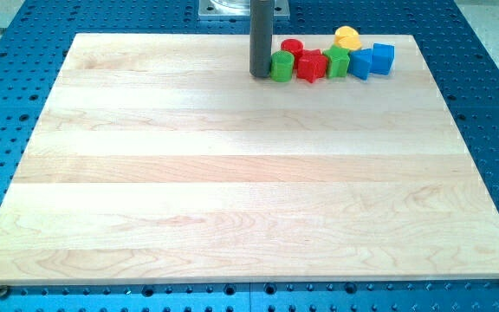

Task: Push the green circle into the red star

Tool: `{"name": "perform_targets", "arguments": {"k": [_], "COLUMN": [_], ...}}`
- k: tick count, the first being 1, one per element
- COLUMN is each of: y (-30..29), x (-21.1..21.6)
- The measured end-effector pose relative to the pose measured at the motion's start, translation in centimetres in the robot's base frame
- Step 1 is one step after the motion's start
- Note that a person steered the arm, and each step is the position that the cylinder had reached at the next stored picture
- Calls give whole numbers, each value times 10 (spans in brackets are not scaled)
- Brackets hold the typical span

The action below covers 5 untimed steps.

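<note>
my tip (261,74) is resting on the bench (232,191) near its top edge, touching or just beside the left side of the green circle (281,66). there is no hand, only the rod, whose upper part is running out of frame. the green circle is sitting against the red star (311,66), with a red cylinder (292,47) partly hiding behind them. a green block (337,61) is following to the right, its shape hard to make out, then two blue blocks (362,63) (382,57). a yellow block (346,36) is peeking out behind, only its lower part covered.
</note>
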<state>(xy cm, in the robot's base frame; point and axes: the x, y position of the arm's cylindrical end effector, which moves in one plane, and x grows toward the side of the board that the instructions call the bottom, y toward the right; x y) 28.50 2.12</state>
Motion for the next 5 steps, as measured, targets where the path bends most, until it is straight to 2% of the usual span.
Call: {"name": "perform_targets", "arguments": {"k": [3, 5], "y": [31, 2], "x": [0, -42]}}
